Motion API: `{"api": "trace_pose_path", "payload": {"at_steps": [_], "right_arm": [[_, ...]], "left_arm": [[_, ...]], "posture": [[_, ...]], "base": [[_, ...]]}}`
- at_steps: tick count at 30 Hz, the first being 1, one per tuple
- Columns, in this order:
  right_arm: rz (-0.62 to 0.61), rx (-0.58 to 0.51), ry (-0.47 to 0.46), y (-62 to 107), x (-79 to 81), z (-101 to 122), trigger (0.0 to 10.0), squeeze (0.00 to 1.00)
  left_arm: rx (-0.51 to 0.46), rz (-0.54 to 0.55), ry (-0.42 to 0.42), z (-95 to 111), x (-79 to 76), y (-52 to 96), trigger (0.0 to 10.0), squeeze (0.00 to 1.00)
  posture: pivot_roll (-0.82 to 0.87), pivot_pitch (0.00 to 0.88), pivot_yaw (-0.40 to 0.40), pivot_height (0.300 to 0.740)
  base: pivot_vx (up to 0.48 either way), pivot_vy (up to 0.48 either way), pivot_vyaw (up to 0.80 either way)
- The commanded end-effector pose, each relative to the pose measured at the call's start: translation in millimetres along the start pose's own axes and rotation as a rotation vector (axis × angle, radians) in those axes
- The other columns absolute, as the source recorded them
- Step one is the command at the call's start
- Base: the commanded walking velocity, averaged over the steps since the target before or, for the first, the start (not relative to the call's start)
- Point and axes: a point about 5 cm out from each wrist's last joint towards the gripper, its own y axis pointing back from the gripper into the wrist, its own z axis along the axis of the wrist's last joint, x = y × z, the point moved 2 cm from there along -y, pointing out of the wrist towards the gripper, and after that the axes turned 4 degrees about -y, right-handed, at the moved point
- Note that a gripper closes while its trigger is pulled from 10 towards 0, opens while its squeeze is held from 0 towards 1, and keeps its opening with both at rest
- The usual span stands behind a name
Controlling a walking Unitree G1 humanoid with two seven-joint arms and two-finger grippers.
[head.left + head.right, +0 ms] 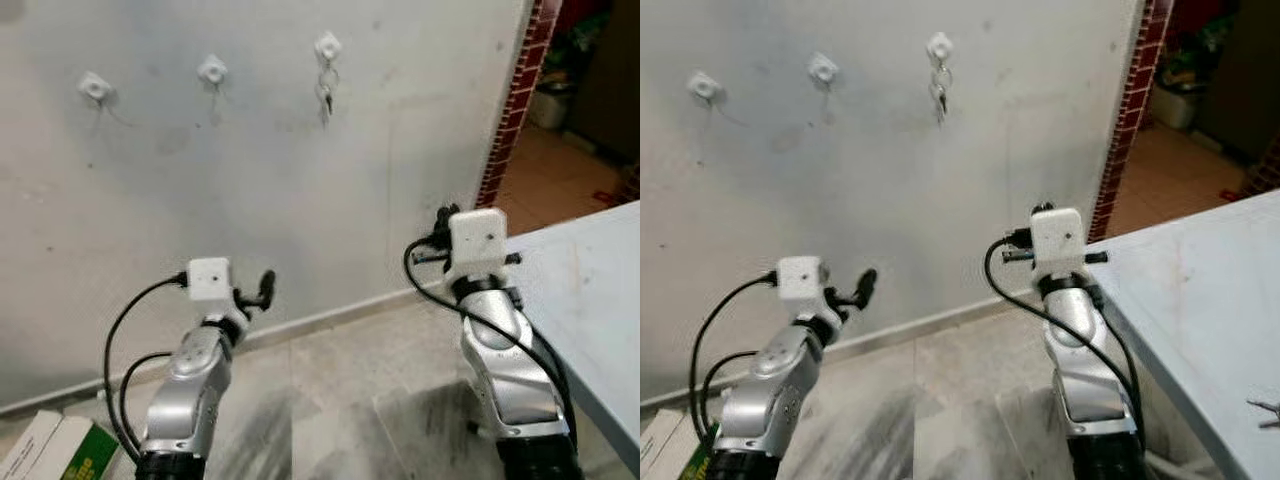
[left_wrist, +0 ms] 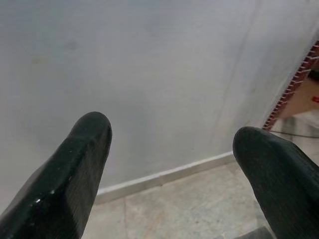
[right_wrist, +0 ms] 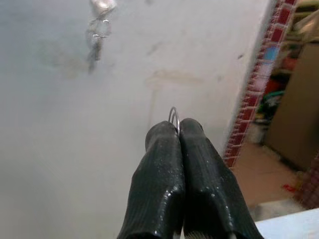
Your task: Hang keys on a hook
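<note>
A: What's around the arms?

B: I see three white hooks on the wall (image 1: pixel 300 180): left hook (image 1: pixel 93 87), middle hook (image 1: pixel 211 70), right hook (image 1: pixel 327 46). A set of keys (image 1: pixel 325 95) already hangs from the right hook. The other two look bare, though there's a thin mark under each that I can't resolve.

A: Grippers?

B: Right gripper (image 3: pixel 178 130) has its fingers pressed together, clamped on a thin key ring (image 3: pixel 173 118) that pokes out just above the tips. It's raised toward the wall, well below the hooks, with open air between it and them. Left gripper (image 2: pixel 169 144) has its fingers spread wide, nothing between them, pointed at the lower wall and skirting.

A: Room?

B: Pale scuffed wall, stone-tile floor (image 1: pixel 340 400). Grey table (image 1: pixel 1210 290) close on my right, something small and metallic at its near edge (image 1: pixel 1265 410), can't tell what. Brick-edged doorway (image 1: pixel 515 100) past the table. White and green box (image 1: pixel 60 450) on the floor by the left arm.
</note>
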Motion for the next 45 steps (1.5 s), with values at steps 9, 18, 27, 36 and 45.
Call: {"api": "trace_pose_path", "payload": {"at_steps": [9, 18, 27, 36, 45], "right_arm": [[0.011, -0.011, 0.0, -1.2, 1.0, 2.3, 10.0, 0.0], [0.026, -0.025, -0.003, -3.2, 3.0, 5.7, 10.0, 0.0], [0.091, -0.024, 0.001, -0.1, 9.3, 6.5, 10.0, 0.0], [0.159, -0.005, 0.037, -4.8, 14.8, 3.7, 10.0, 0.0], [0.162, -0.025, 0.02, -8.3, 24.7, 1.8, 10.0, 0.0]], "left_arm": [[0.002, 0.026, -0.007, 2.1, 8.0, -2.2, 10.0, 0.0], [-0.011, 0.041, -0.007, -0.6, 9.7, -0.2, 10.0, 0.0], [-0.021, 0.03, 0.053, -3.1, 4.0, 3.6, 10.0, 0.0], [-0.063, 0.027, 0.044, 1.1, 0.7, 4.3, 10.0, 0.0], [-0.032, 0.053, 0.057, -8.2, 12.3, 9.8, 10.0, 0.0]], "posture": [[-0.06, 0.0, 0.116, 0.74], [-0.07, 0.0, 0.104, 0.74], [-0.07, 0.0, 0.02, 0.74], [-0.03, 0.0, -0.103, 0.74], [-0.03, 0.0, -0.001, 0.74]], "base": [[0.0, 0.0, 0.8], [0.0, 0.0, 0.79], [0.0, 0.0, 0.0], [0.0, 0.0, 0.0], [0.0, 0.0, 0.0]]}}
